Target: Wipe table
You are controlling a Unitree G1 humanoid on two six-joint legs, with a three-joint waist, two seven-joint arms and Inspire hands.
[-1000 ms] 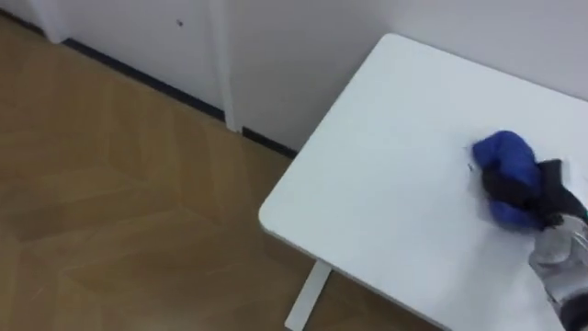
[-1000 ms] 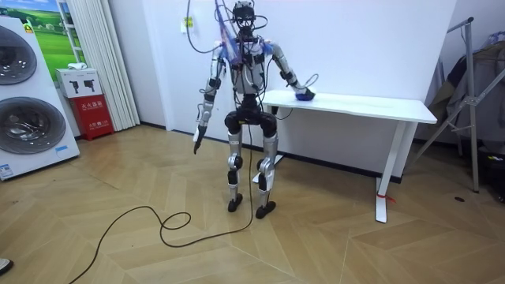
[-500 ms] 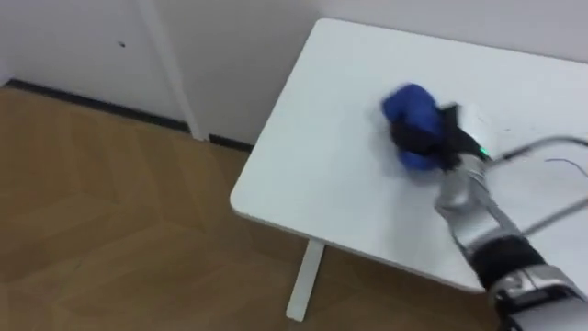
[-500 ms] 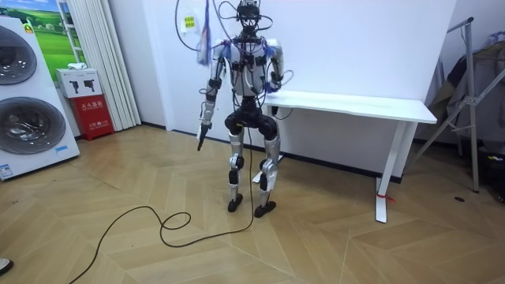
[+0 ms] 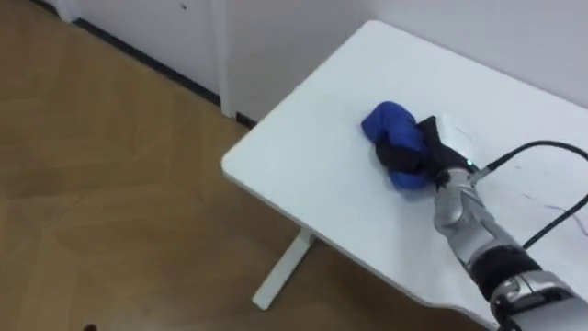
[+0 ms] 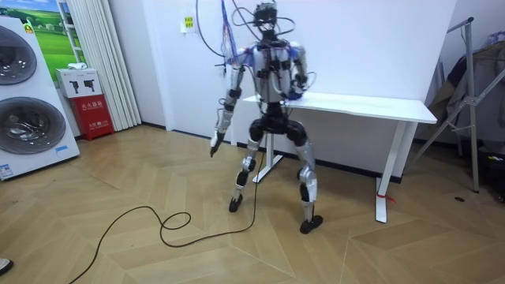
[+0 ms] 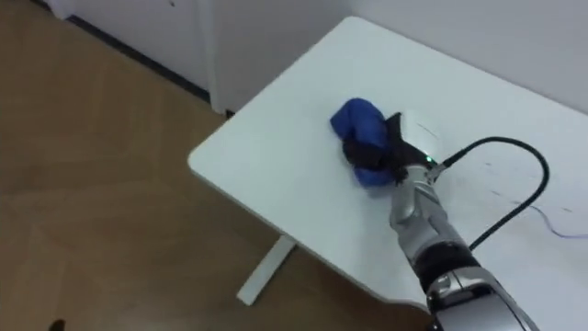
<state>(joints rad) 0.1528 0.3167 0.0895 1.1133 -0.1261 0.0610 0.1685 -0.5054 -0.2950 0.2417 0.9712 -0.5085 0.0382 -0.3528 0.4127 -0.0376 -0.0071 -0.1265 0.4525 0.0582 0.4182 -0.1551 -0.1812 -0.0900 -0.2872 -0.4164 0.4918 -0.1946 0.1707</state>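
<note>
A bunched blue cloth [image 5: 390, 131] [image 7: 356, 126] lies on the white table [image 5: 312, 156] [image 7: 276, 156] near its left end. My right hand [image 5: 418, 156] [image 7: 378, 153] rests on the cloth with dark fingers curled round it, the arm reaching in from the lower right. In the room view I stand mid-stride at the table's [image 6: 371, 106] end on the room view's left, legs wide apart. My left hand [image 6: 215, 144] hangs out at my side over the floor.
A white wall with a dark skirting board [image 5: 138, 55] runs behind the table. Wooden floor [image 5: 101, 202] spreads to the left. The table's white leg [image 5: 280, 271] stands under its near edge. Washing machines [image 6: 24, 95] and a red box [image 6: 93, 117] stand at the room view's left.
I have stepped toward the room view's right with a wide stride. The cloth and my right hand stay together on the table, a little nearer its left end; the eye views shifted.
</note>
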